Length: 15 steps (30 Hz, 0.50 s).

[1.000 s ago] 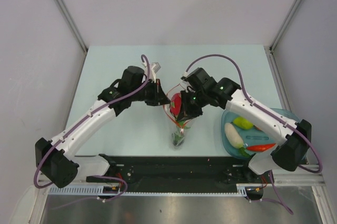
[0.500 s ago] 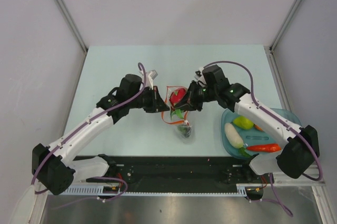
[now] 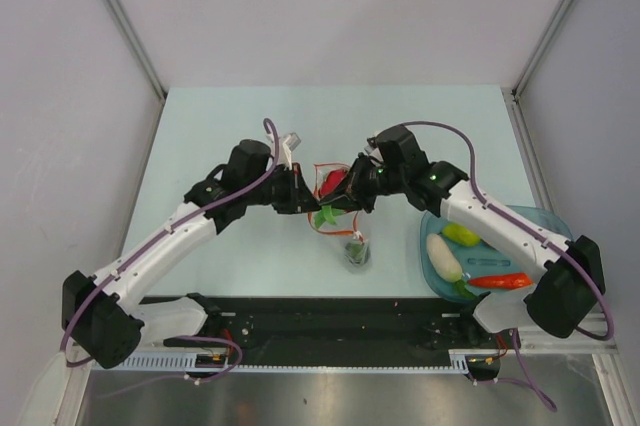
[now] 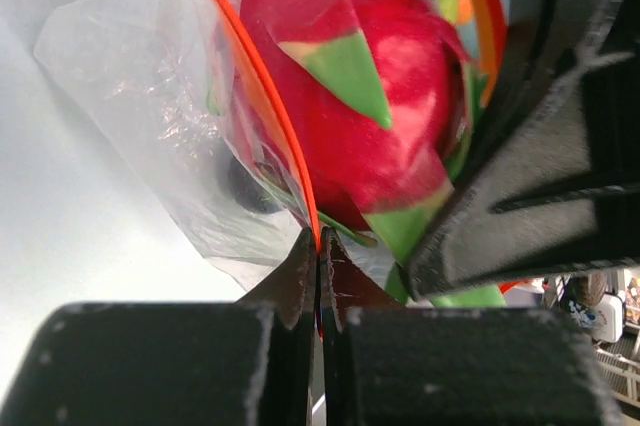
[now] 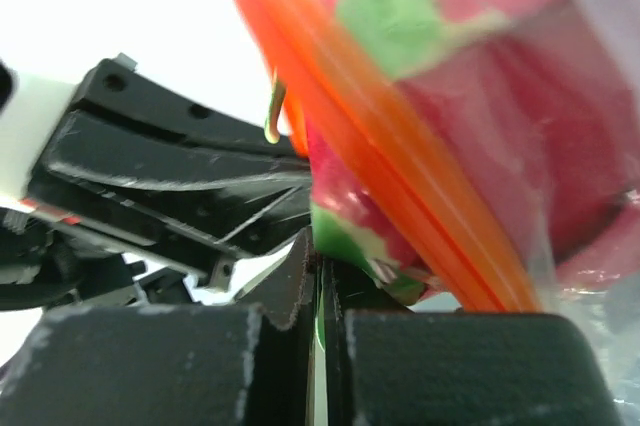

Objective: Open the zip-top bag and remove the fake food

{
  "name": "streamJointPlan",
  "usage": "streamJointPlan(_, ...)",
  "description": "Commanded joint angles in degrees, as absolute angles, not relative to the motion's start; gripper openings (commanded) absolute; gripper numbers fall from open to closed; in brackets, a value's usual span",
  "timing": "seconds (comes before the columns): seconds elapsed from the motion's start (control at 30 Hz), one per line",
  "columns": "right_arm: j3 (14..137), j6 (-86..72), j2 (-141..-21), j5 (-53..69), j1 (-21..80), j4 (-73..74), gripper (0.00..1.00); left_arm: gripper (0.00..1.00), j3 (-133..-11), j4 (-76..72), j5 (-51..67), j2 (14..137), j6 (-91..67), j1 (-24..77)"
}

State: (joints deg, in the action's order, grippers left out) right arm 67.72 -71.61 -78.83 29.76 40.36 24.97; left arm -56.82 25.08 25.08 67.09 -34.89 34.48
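Black left gripper (image 4: pixel 318 264) fingers press together on the thin red-orange zip strip (image 4: pixel 262 96) of the clear, floppy plastic zip-top bag (image 4: pixel 130 76). The right gripper (image 5: pixel 318 271) is pinched closed on a green leaf of the dragon fruit. Between them the mouth gapes at mid-table, with the pink-red, green-leafed dragon fruit (image 3: pixel 333 183) lodged in it and a small dark-green piece (image 3: pixel 357 252) at the bag's bottom. Well to the right, a teal translucent oval tray (image 3: pixel 424 236) holds a white radish (image 3: pixel 443 256), a green fruit (image 3: pixel 461 234) and an orange carrot (image 3: pixel 500 281) on the pale table (image 3: pixel 220 126).
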Motion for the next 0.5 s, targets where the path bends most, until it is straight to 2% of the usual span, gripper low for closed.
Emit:
streamJointPlan(0.0, 71.63, -76.64, -73.40, 35.06, 43.85, 13.98, 0.00, 0.00, -57.83, 22.94, 25.32, 65.66, -33.67, 35.42)
streamJointPlan(0.3, 68.03, -77.53, -62.76, 37.61, 44.56, 15.38, 0.00, 0.00, -62.66, 26.71, 19.26, 65.74, -28.22, 35.25)
streamJointPlan(0.47, 69.08, -78.74, -60.91, 42.18, 44.74, 9.76, 0.00, 0.00, -65.65, 29.62, 17.31, 66.44, -25.22, 34.81)
